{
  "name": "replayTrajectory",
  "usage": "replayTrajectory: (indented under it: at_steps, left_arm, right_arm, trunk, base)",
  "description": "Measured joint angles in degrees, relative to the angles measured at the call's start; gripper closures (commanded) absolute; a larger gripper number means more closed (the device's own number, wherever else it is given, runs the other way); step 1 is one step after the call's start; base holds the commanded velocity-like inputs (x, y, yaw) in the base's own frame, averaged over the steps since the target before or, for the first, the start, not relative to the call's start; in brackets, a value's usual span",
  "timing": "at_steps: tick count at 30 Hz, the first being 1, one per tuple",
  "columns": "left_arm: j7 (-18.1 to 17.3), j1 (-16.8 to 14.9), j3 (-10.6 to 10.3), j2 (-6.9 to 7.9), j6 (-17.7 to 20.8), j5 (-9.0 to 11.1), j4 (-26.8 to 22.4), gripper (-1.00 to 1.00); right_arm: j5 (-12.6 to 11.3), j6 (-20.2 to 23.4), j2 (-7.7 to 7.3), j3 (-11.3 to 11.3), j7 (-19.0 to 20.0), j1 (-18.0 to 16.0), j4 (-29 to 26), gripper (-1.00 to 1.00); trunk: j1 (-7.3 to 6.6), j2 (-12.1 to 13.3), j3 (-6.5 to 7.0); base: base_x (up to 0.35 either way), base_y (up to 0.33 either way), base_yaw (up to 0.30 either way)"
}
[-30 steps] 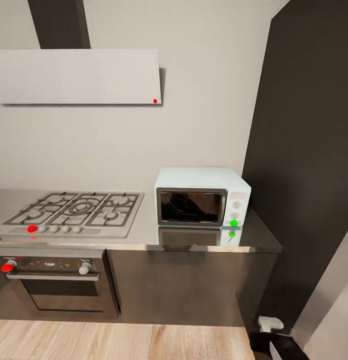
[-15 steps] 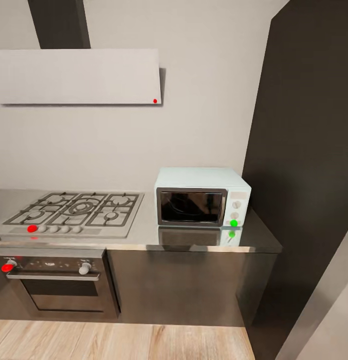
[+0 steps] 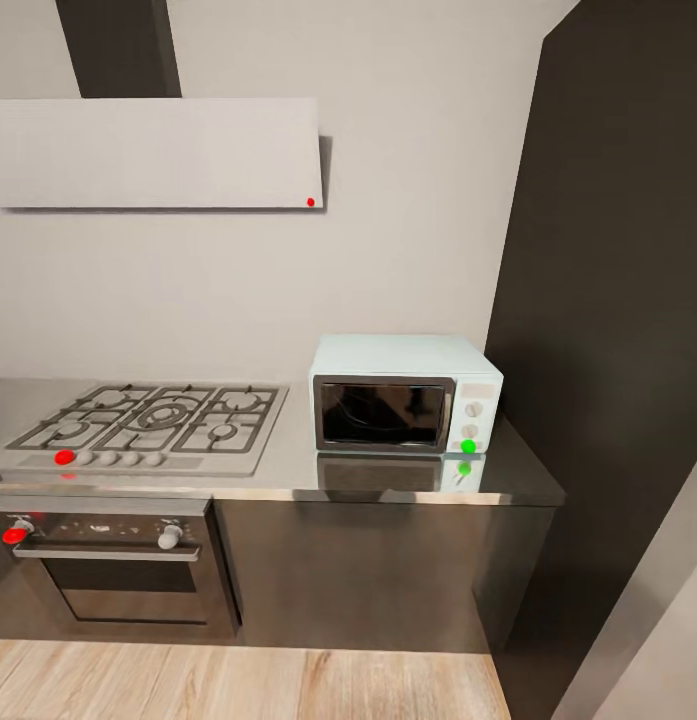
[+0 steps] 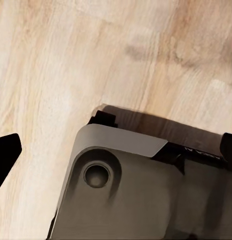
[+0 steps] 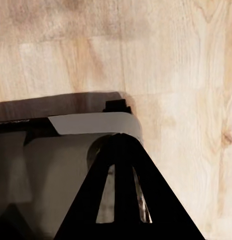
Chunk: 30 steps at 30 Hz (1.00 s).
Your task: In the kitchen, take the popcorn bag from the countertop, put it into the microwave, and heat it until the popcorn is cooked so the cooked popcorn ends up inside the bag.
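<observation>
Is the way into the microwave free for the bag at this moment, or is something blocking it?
The microwave on the countertop has its dark glass door shut, so the door itself blocks the way in. Nothing else stands on the counter in front of it. The right claw points down at the wood floor.

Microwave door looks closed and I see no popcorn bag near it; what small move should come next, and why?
Probably turn the head or base to search further along the countertop: the microwave stands shut beside the gas hob, with no bag on this stretch.
</observation>
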Motion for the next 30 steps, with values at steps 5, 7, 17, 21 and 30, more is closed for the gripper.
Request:
replayTrajectory:
  at_steps: [5, 7, 17, 21, 30]
  left_arm:
    - [0.0, 0.0, 0.1, 0.08, -1.5, -0.3, -0.3, -1.00]
    - [0.0, 0.0, 0.1, 0.08, -1.5, -0.3, -0.4, -1.00]
    - [0.0, 0.0, 0.1, 0.00, -1.5, -0.4, -0.5, -1.00]
    - [0.0, 0.0, 0.1, 0.00, -1.6, -0.4, -0.5, -1.00]
    - [0.0, 0.0, 0.1, 0.00, -1.5, -0.4, -0.5, -1.00]
  right_arm:
    - [0.2, 0.0, 0.87, 0.0, 0.0, 0.0, 0.1, 1.00]
    - [0.3, 0.0, 0.89, 0.0, 0.0, 0.0, 0.1, 1.00]
    - [0.3, 0.0, 0.90, 0.0, 0.0, 0.0, 0.1, 1.00]
    - [0.3, 0.0, 0.90, 0.0, 0.0, 0.0, 0.1, 1.00]
    - [0.3, 0.0, 0.90, 0.0, 0.0, 0.0, 0.1, 1.00]
  trunk:
    - [0.00, 0.0, 0.00]
    - [0.00, 0.0, 0.00]
    - [0.00, 0.0, 0.00]
    - [0.00, 0.0, 0.00]
    - [0.00, 0.0, 0.00]
  base:
    - [0.000, 0.000, 0.000]
    - [0.000, 0.000, 0.000]
    - [0.000, 0.000, 0.000]
    - [0.000, 0.000, 0.000]
    - [0.000, 0.000, 0.000]
